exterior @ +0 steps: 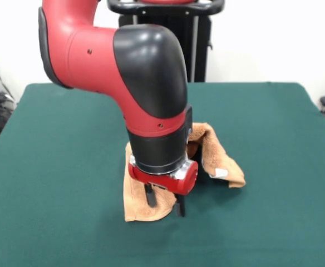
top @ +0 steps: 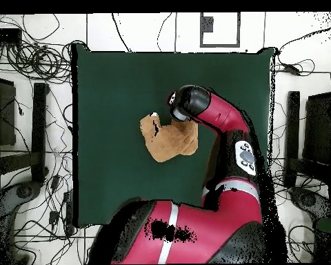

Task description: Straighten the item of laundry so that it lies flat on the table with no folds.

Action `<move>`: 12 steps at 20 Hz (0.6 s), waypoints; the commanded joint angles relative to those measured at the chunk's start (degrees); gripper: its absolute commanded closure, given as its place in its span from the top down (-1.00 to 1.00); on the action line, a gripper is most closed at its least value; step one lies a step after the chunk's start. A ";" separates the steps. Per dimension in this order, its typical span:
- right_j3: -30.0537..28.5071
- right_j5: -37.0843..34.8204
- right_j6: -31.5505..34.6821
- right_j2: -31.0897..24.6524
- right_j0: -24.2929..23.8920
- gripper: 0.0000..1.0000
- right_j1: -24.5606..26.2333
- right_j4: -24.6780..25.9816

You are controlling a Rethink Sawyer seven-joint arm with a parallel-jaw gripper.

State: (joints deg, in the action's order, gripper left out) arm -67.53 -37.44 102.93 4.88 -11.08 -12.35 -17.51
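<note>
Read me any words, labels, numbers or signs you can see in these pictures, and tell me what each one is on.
No text can be read in either view.
White tag on the towel: too small to tell whether it carries print.
White patch with dark marks on the arm in the overhead view: too blurred to read.
Green table: no markings.

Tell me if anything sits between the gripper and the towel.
Nothing visible does. The gripper is right at the near edge of the crumpled towel, fingers apart, and the towel lies right against them.
</note>
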 commanded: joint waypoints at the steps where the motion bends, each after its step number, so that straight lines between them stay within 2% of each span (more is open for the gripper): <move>1: -7.46 2.90 -4.98 -11.38 -1.78 1.00 2.02 4.02; 12: -7.66 -0.80 -6.24 -15.42 -4.96 1.00 2.55 7.36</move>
State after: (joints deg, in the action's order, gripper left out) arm -68.75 -37.41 102.93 -1.76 -15.83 -12.80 -14.15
